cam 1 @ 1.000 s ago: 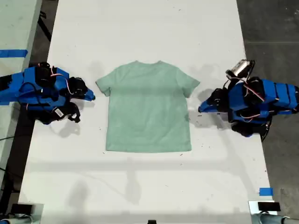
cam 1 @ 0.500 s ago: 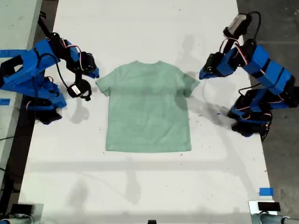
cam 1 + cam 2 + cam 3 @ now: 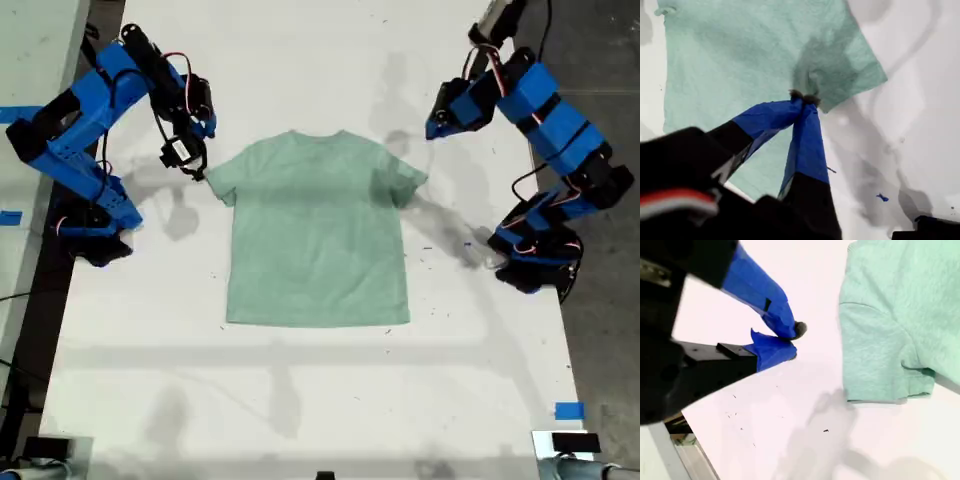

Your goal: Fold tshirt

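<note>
The tshirt lies flat and spread at the centre of the bench, collar toward 12 o'clock in the exterior view. It is soft, light cloth that will sag and drag, so pinch the shoulder seams. My first gripper, tips together and empty, hovers at the shirt's 2 o'clock sleeve. My second gripper, closed on nothing, hangs at 10 o'clock.

Bright, even overhead light; soft arm shadows fall across the white table. The second wrist view is overexposed, its foreground blurred.
</note>
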